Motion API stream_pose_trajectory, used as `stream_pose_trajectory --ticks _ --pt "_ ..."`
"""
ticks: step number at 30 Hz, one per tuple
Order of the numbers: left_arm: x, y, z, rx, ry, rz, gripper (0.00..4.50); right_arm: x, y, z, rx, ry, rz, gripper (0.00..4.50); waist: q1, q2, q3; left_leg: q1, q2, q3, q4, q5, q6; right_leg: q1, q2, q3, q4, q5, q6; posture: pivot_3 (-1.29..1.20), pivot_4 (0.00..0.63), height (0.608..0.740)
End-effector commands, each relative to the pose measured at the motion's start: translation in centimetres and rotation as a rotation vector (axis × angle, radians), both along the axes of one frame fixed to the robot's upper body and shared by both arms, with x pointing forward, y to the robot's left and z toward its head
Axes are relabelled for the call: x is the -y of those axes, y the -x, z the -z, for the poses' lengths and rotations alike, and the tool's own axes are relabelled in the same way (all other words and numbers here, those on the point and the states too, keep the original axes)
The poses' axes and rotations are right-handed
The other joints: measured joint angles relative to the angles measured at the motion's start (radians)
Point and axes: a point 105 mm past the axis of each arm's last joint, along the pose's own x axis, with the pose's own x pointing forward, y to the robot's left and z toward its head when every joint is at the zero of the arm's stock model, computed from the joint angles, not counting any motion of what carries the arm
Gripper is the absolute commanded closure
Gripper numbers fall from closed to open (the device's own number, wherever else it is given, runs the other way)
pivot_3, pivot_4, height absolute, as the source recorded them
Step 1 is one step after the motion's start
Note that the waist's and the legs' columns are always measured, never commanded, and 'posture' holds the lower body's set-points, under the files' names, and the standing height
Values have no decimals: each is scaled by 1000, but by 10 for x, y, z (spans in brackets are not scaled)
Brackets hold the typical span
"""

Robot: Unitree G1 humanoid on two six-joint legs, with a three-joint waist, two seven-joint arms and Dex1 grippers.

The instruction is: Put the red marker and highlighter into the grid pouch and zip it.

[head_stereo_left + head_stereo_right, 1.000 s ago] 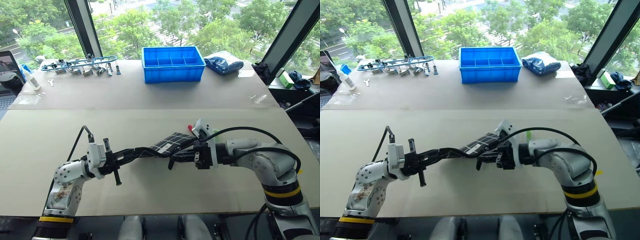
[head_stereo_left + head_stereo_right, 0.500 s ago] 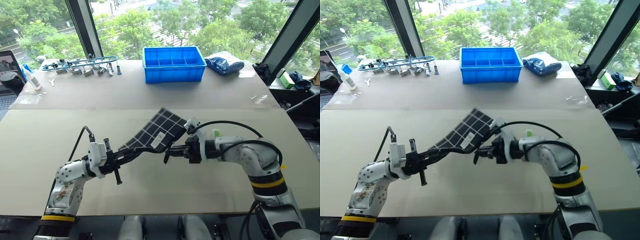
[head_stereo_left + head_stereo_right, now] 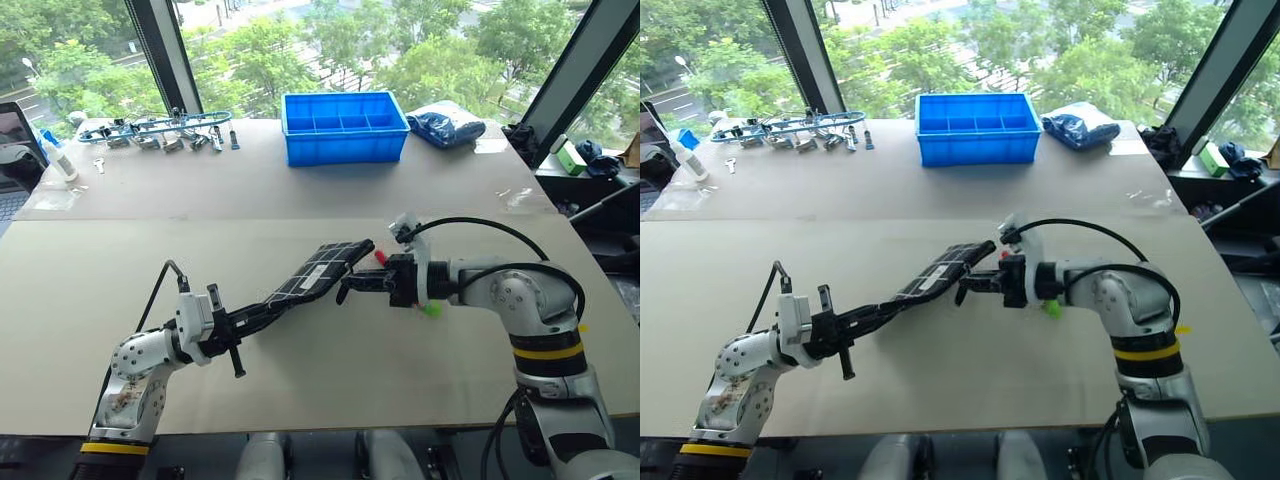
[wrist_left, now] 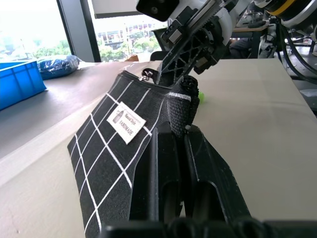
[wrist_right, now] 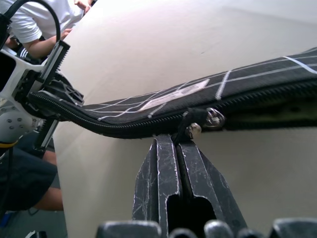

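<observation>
The grid pouch [image 3: 318,272], black with white lines, hangs stretched above the table between both grippers, its grid face slanted but visible to the head views. My left gripper [image 3: 243,322] is shut on its near left end, with the white label [image 4: 127,124] just beyond the fingers. On the zipper's black pull cord [image 5: 190,124] at the pouch's far end, my right gripper [image 3: 347,286] is shut. A red tip of the red marker [image 3: 381,257] peeks out behind the right gripper. One green end of the highlighter [image 3: 432,310] shows on the table below the right wrist.
A blue plastic bin [image 3: 345,125] stands at the back centre, a row of metal tools [image 3: 160,130] at the back left, a dark blue bag [image 3: 448,128] at the back right. A person in a white shirt [image 5: 29,25] is on the near side of the table.
The right gripper moved farther up the table with the pouch's end. The pouch swung its flat face upward half a second ago and still shows it now, at a slant. The left gripper kept still.
</observation>
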Motion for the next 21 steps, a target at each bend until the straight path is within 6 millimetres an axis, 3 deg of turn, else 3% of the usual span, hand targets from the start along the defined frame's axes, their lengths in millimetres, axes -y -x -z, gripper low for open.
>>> stream_pose_trajectory --ticks 1,6,10,15,21 --pt "1 0 -8 48 2 1 4500 -19 16 -14 30 -42 -81 4482 -2 0 0 0 0 0 0 0 0 0 0 0 0 0 0 0 150 740" --pt "3 1 -7 45 4 8 4500 -27 16 -24 42 -77 -88 4482 -4 0 0 0 0 0 0 0 0 0 1 0 0 0 0 0 150 740" --pt "3 1 -8 47 5 11 4500 -29 28 -22 48 -54 -140 4482 -1 0 0 0 0 0 0 0 0 0 0 0 0 0 0 0 150 740" --pt "2 1 -9 49 7 5 4500 1 13 -3 54 48 -56 4482 2 0 0 0 -1 0 0 0 0 1 -1 -1 -1 0 0 0 150 740" --pt "1 2 -10 52 7 0 4500 5 8 -4 71 50 -59 4482 -6 0 0 0 0 -1 0 0 0 0 2 0 0 0 0 0 150 740"
